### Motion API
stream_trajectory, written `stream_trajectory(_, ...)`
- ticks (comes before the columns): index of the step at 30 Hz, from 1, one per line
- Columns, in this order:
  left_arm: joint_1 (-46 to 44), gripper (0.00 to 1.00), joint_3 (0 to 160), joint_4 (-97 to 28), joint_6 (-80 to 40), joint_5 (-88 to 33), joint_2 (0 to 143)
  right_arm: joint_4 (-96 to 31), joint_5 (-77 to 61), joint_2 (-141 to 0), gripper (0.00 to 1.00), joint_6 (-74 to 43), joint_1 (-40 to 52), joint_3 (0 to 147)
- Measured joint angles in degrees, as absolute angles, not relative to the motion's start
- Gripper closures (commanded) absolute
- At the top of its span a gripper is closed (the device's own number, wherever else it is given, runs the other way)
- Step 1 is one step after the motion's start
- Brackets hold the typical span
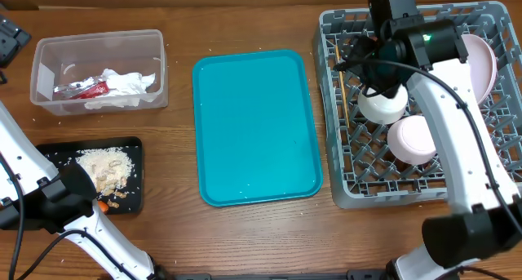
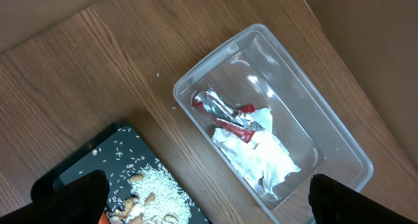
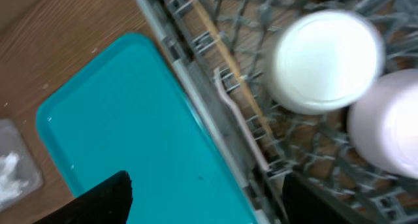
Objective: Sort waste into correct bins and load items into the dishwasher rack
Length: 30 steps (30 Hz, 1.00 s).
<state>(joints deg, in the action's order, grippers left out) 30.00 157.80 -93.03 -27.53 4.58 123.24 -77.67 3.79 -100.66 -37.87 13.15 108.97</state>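
Note:
The clear tub (image 1: 98, 68) holds the crumpled white napkin (image 2: 261, 155) and the red wrapper (image 2: 225, 113). The black tray (image 1: 57, 153) holds beige crumbs (image 1: 104, 170) and an orange carrot piece (image 1: 102, 205). My left gripper (image 2: 206, 208) is open and empty above the gap between tray and tub. The grey rack (image 1: 334, 149) holds the plate (image 1: 483, 64), a white bowl, a light pink bowl and a chopstick (image 1: 347, 100). My right gripper (image 3: 209, 204) is open and empty over the rack's left rim, by a thin white fork-like piece (image 3: 241, 123).
The flat teal tray (image 1: 257, 125) lies bare between the bins and the rack. Small crumbs are scattered on the wood near the black tray. The right arm reaches across the rack from the front right.

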Motion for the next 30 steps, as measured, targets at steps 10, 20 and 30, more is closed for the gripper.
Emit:
stream_trajectory(10, 30.0, 0.0, 157.8, -93.0, -27.5, 4.6, 123.2, -90.7, 14.4, -81.6, 0.0, -35.4, 18.1, 109.6)
stream_trajectory(20, 30.0, 0.0, 157.8, -93.0, -27.5, 4.6, 123.2, -91.6, 15.4, -82.4, 0.0, -34.9, 18.1, 109.8)
stream_trajectory(30, 30.0, 0.0, 157.8, -93.0, -27.5, 4.6, 123.2, -94.5, 18.4, -80.7, 0.0, -37.6, 16.3, 109.8)
